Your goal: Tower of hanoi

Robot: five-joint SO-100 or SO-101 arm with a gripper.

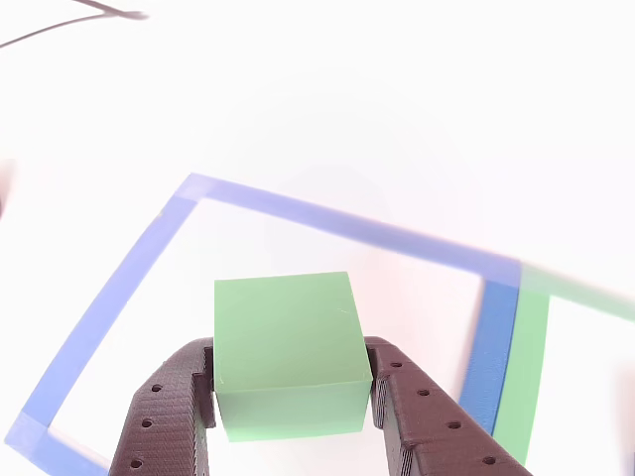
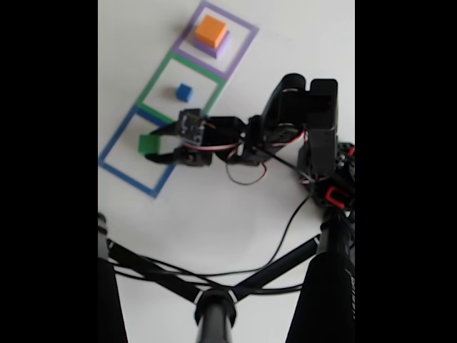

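Black arm (image 2: 285, 121) outstretched low, jaws against green cube (image 1: 288, 352) inside blue outline (image 2: 132, 153).

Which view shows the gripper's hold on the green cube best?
The other view: the green cube sits large between the gripper's two fingers, contact visible on both sides. The fixed view shows the cube small and blurred inside the blue outline.

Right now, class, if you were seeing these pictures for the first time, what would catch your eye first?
First, the matte green cube, sitting between the fingers of the dark ridged gripper inside the flat blue square outline. Next, in the fixed view, the orange cube stacked on the pale-purple slab, and the small blue cube alone in the green outline.
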